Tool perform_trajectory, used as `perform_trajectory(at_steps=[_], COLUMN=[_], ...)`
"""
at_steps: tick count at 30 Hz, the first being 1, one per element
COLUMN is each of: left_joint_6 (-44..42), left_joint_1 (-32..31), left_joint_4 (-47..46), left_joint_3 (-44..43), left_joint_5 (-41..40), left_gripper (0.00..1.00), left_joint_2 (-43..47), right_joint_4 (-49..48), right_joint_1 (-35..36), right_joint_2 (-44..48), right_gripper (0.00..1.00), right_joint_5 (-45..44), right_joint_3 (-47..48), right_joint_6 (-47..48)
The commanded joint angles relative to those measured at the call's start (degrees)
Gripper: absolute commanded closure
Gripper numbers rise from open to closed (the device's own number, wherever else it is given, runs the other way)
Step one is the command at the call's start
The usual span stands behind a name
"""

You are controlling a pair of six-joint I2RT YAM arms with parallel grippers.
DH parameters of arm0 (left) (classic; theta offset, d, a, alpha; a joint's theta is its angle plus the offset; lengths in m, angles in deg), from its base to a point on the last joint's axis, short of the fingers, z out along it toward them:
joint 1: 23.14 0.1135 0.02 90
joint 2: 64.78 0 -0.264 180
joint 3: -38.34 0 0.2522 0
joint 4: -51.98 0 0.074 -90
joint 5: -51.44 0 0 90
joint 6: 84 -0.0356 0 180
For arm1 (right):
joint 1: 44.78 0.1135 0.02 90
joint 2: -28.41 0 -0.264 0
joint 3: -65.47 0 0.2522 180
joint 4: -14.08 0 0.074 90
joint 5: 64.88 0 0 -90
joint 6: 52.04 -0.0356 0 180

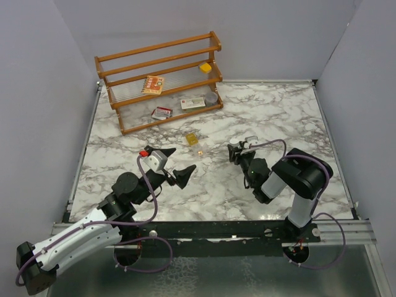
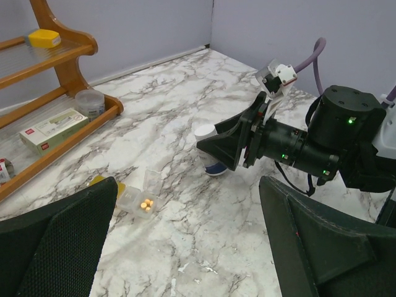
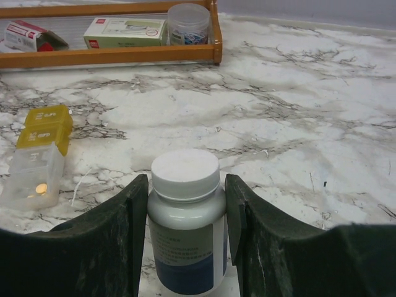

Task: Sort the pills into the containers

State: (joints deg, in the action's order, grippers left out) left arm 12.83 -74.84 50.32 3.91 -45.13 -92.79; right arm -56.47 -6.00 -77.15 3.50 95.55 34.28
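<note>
Pills: a few small orange-yellow tablets [image 2: 146, 203] lie together in one compartment of a clear case, on the table between the two arms.
Clear case [image 2: 133, 197]: lies flat on the marble with its lid flipped open. Yellow-tinted compartments adjoin it on the side toward the rack.
Bottle [image 3: 185, 247]: stands upright on the table near the case. It has a white cap screwed on and a grey body with a blue band low on the label.
Right gripper [image 3: 186, 185]: low over the table, with its two dark fingers pressed against opposite sides of the bottle, clasping it just under the cap.
Left gripper [image 2: 189, 192]: jaws spread wide and holding nothing, with the case just ahead of its left finger.
Table [image 1: 278, 117]: white marble with grey veins.
Rack [image 1: 161, 80]: wooden, at the back of the table, left of centre. Printed boxes [image 3: 124, 31] and a round clear tub [image 3: 189, 23] sit on its bottom shelf, and a yellow cube [image 2: 44, 38] sits on a higher one.
</note>
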Motion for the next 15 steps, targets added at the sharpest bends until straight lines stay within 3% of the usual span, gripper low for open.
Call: perform_trajectory(at_steps=[1,5,15], left_joint_6=[-0.59,-0.57,-0.56], left_joint_1=[0.19,0.20,0.20], left_joint_4=[-2.26,-2.40,-2.42], left_joint_3=[-0.61,-0.52,0.00], left_joint_5=[-0.81,-0.99,-1.86], left_gripper=[0.01,0.01,0.01], left_joint_2=[-0.44,-0.55,0.79], right_joint_4=[-17.59,-17.56,-17.55], right_joint_1=[3.75,6.59,8.24], right_joint_2=[-6.01,-6.06,-1.07], right_gripper=[0.99,0.99,0.99], right_joint_5=[-5.67,-10.93,-13.70], right_joint_3=[-4.50,-5.84,-5.13], right_joint_6=[1.35,1.43,6.55])
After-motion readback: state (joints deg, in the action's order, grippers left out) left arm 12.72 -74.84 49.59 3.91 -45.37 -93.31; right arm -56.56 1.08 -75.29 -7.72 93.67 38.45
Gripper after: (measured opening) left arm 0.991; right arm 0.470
